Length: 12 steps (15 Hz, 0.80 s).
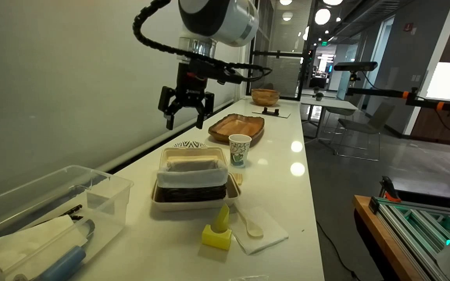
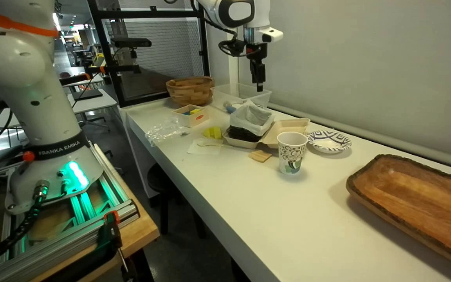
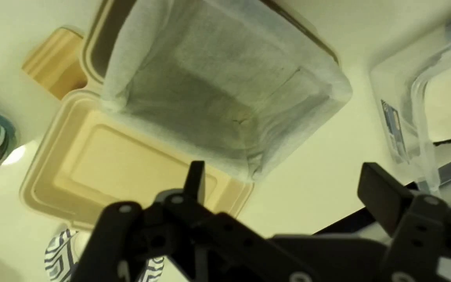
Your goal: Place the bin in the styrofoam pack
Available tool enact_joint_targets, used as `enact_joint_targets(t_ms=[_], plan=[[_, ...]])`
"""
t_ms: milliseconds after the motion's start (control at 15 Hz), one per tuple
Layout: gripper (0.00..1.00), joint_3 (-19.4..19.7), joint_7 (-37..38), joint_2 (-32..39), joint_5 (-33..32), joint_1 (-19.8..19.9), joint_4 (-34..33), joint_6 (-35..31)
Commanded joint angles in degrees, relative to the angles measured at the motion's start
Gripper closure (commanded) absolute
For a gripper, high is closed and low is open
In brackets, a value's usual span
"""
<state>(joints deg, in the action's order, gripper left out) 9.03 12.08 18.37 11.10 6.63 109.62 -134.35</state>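
The small rectangular bin (image 1: 192, 179), with blackish sides and a whitish, cloth-like lining folded over its rim, is found seated within one half of the cream-white, low-walled styrofoam pack (image 1: 191, 206), which lies opened out on the glossy white desk (image 2: 249, 203); whether the bin's base rests flat on the pack's floor cannot be told. The pack's second half is bare, its moulded inner panel visible in the wrist view. Above the pack, and apart from it, hangs the black two-fingered gripper (image 1: 185, 123), its jaws set wide. Just beside the pack's fold lies a flat piece of light wood (image 2: 260, 156); contact between the two cannot be confirmed. A white paper cup (image 2: 291, 152) with grey scrollwork stands upright near the pack's bare half, and a round white plate (image 2: 329, 141) with a dark blue geometric pattern sits just beside that half's outer edge. Farther from the pack on the same side is a long brown wooden tray (image 2: 417, 196) with a dark, rough rim. Near the pack's loaded half are a bright yellow block (image 1: 216, 237) and a pale spoon (image 1: 254, 231) laid on a white napkin (image 1: 268, 236). A large clear plastic box (image 1: 115, 203) stands near the pack, apart from it, containing a blue cylindrical item (image 1: 66, 262).
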Motion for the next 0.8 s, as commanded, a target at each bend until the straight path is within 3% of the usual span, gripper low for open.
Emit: enact_joint_targets(t_ms=[0,333,533,600,733], plan=[[0.0,-0.3,-8.7,-13.0,-4.9,0.5,12.5,-1.7],[0.0,0.3,-24.8,-23.6,-6.7,2.1,18.8,-0.7],[0.0,2.1,-38.6,-28.5,-0.4,1.9,21.4,-0.3],[0.0,1.4,-31.3,-24.3,-3.6,1.9,17.6,0.0],[0.0,2.4,-35.9,-26.7,-2.0,1.7,19.1,0.0]])
